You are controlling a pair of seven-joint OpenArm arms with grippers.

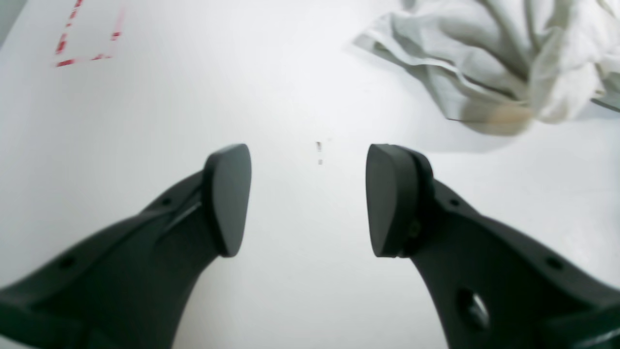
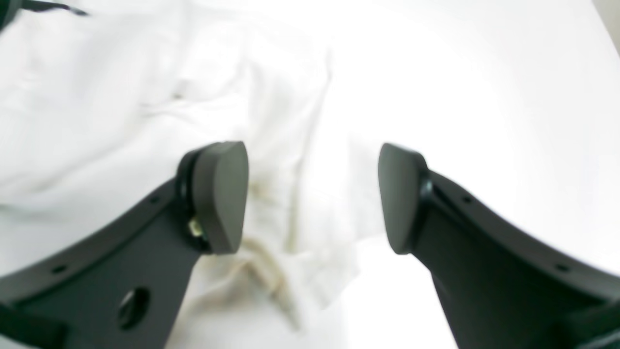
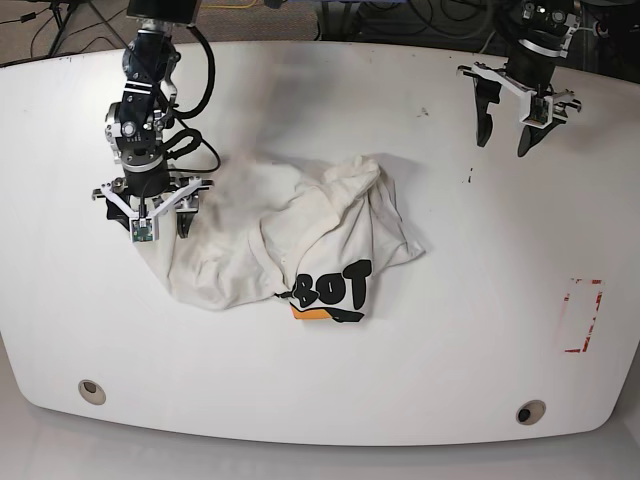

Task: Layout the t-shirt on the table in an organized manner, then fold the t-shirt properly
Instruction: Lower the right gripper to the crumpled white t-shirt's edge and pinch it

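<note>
1. Left wrist view: the black two-fingered left gripper [image 1: 308,198] hung over bare table, jaws spread wide with nothing between them. Only a small dark mark showed on the large smooth white tabletop [image 1: 271,97] in the gap. The crumpled white cotton t-shirt [image 1: 503,63] sat well off to the upper right, all ridges and deep folds. A red tape rectangle [image 1: 89,36] lay at the far upper left.

2. Right wrist view: the black right gripper [image 2: 312,196] was poised right above the shirt's edge [image 2: 160,116], jaws standing well apart and gripping nothing. Soft wrinkled cloth ran under and between the fingers, with a faint yellowish tint showing through near the bottom. Bare table lay to the right. The picture was blurred and washed out, so I could not tell whether the pads touched the fabric.

3. Base view: the shirt [image 3: 300,240] lay bunched mid-table, black lettering and an orange patch peeking out at its front edge. The right gripper [image 3: 150,215] sat at its left fringe; the left gripper [image 3: 515,125] was well apart, up by the far corner.

4. Handling, as I judged it: light, limp, no stiffness at all; it would drape and drag rather than slide whole. A pinch on a hem or shoulder edge, one per arm, looked best for spreading it flat.
</note>
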